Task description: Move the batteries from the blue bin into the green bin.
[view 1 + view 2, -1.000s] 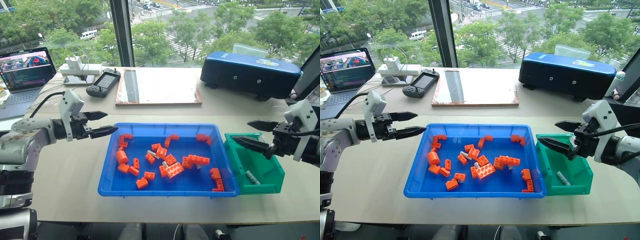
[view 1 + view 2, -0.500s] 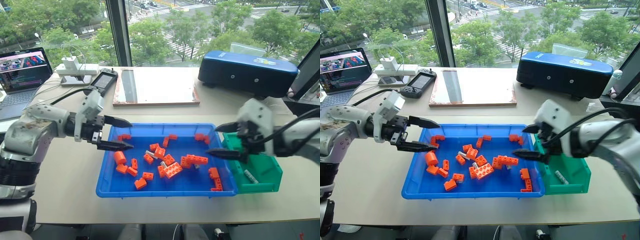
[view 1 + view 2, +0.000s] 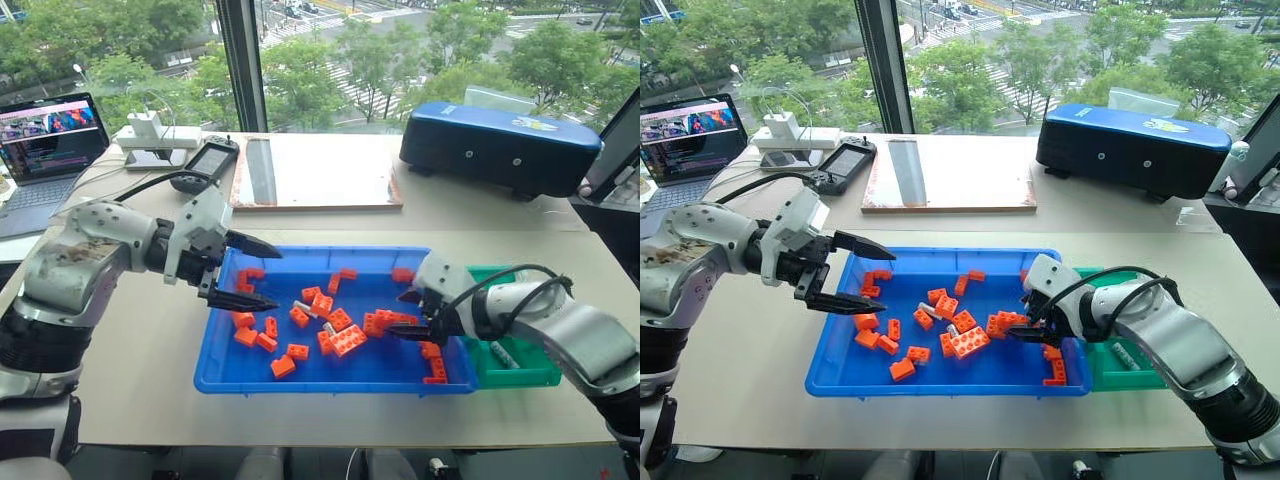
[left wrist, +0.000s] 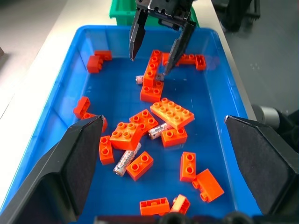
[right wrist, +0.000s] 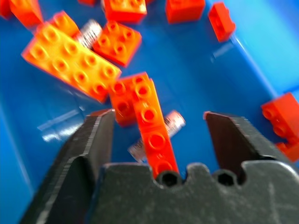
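Batteries (image 4: 125,160), silver, lying among orange bricks (image 4: 173,112) in the blue bin (image 3: 330,374) at frame centre, one more in the green bin (image 3: 520,366) at right; right gripper (image 3: 413,312), fingers apart, straddling a brick-covered battery (image 5: 173,122); left gripper (image 3: 250,273), fingers spread, over the bin's left rim.

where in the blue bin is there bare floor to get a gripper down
Bare floor lies along the blue bin front wall between the brick clusters, and at the back middle between the left gripper and the far bricks. The centre is crowded: orange bricks overlap batteries, and the right gripper works there.
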